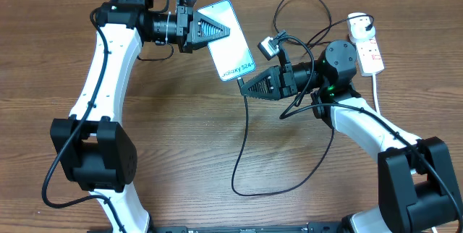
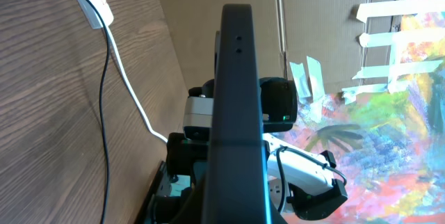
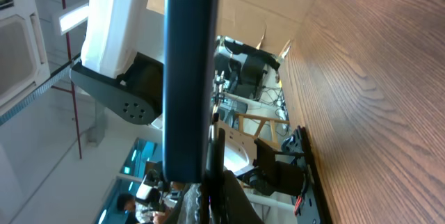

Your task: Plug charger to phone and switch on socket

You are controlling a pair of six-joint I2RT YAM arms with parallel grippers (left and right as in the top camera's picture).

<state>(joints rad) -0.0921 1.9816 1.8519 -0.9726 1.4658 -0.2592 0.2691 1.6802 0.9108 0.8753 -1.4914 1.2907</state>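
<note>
In the overhead view my left gripper (image 1: 208,29) is shut on the phone (image 1: 231,48) and holds it above the table, its white screen facing up. My right gripper (image 1: 244,86) is shut on the charger connector, right at the phone's lower end. The black charger cable (image 1: 244,139) hangs from there and loops across the table. The white socket (image 1: 369,51) lies at the far right with a white plug (image 1: 359,23) in it. The phone shows edge-on in the left wrist view (image 2: 236,99) and in the right wrist view (image 3: 188,71), where my fingers (image 3: 219,206) pinch the connector just below it.
The socket's thick white lead (image 1: 377,95) runs down the right side of the table. The socket (image 2: 94,1), its lead and the black cable (image 2: 104,126) also show in the left wrist view. The cable loops between both arms.
</note>
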